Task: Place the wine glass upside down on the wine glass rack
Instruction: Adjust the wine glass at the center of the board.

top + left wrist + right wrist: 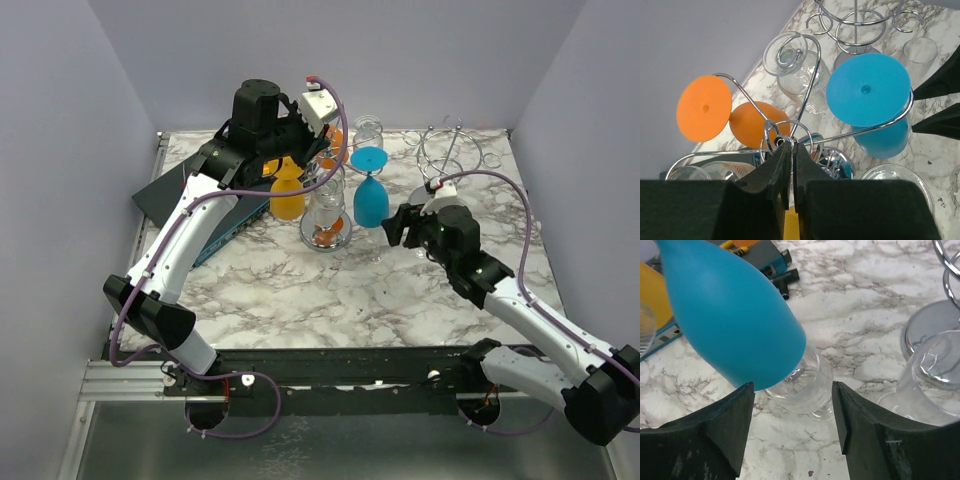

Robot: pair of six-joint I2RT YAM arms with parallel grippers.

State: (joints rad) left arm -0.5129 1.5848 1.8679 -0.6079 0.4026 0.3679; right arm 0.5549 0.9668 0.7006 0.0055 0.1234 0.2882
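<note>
Top external | blue wine glass [371, 198] foot-up, axis vertical | left jaws pinch rack [781, 142] | right jaws open

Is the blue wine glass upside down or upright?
Upside down: the blue wine glass has its round foot on top, caught in a wire loop of the rack, and its bowl hangs below.

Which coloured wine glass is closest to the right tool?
The blue glass, hanging upside down on the rack just ahead of the right tool; the orange glass hangs on the rack's other side.
</note>
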